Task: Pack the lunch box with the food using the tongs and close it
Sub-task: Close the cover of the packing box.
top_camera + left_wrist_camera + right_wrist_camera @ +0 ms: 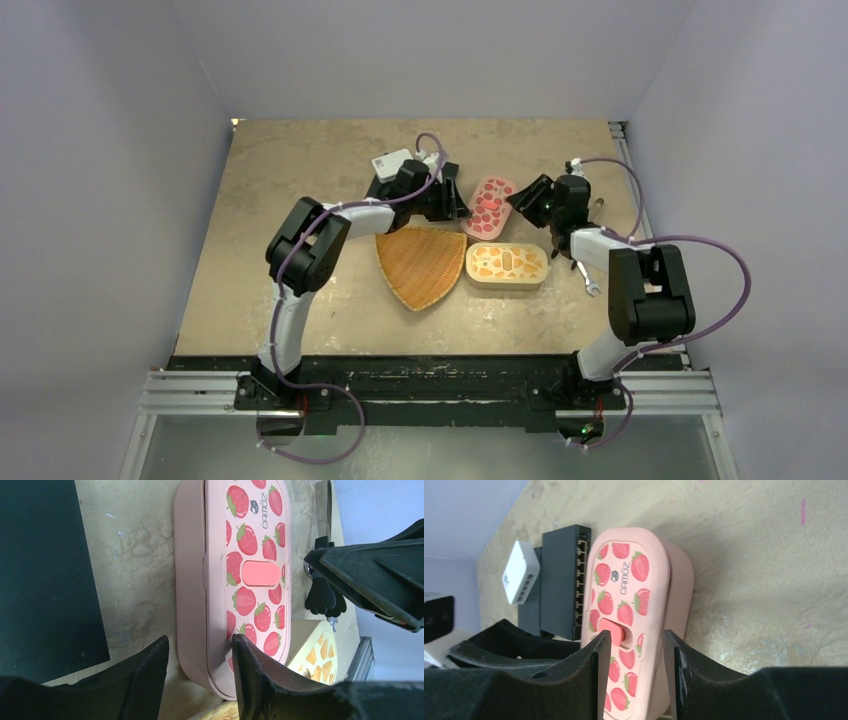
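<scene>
The pink strawberry lunch box (489, 203) lies flat with its lid on, its pink latch (260, 573) in the middle of the lid. My left gripper (455, 205) is open at the box's left side. One of its fingers (145, 680) is beside the wall and the other rests over the lid. My right gripper (638, 632) is open and straddles the box's right edge near the latch. A black paw-shaped end of the tongs (325, 597) shows just beyond the box, under the right gripper. No food is in view.
An orange wicker tray (422, 265) lies empty in front of the left gripper. A cream box with orange shapes (507, 265) sits in front of the pink one. A black network switch (561, 580) and a white device (392, 162) lie behind, and a small wrench (590, 283) at the right.
</scene>
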{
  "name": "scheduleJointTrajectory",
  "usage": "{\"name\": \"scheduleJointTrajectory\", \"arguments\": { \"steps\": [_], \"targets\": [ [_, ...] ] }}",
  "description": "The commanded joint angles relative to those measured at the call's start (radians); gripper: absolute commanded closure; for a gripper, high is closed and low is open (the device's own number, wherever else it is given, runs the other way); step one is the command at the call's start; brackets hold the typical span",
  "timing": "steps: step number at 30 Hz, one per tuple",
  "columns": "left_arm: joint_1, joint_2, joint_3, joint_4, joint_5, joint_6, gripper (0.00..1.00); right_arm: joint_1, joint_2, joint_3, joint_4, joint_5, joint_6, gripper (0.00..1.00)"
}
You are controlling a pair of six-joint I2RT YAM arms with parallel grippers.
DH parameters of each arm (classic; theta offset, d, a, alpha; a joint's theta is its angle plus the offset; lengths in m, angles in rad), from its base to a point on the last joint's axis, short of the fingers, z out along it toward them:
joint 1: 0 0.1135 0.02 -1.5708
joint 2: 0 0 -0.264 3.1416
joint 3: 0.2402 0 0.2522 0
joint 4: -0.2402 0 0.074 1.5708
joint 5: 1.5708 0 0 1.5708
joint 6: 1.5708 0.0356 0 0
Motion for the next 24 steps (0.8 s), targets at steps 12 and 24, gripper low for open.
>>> {"name": "scheduleJointTrajectory", "arguments": {
  "steps": [12, 24],
  "targets": [
    [0.000, 0.050, 0.206, -0.099, -0.054, 0.105, 0.45, 0.006, 0.103, 0.105, -0.023, 0.048, -0.091, 0.54],
    [0.000, 0.151, 0.254, -0.126, -0.022, 0.121, 0.45, 0.092, 0.111, 0.038, -0.046, 0.077, -0.062, 0.67]
  ]
}}
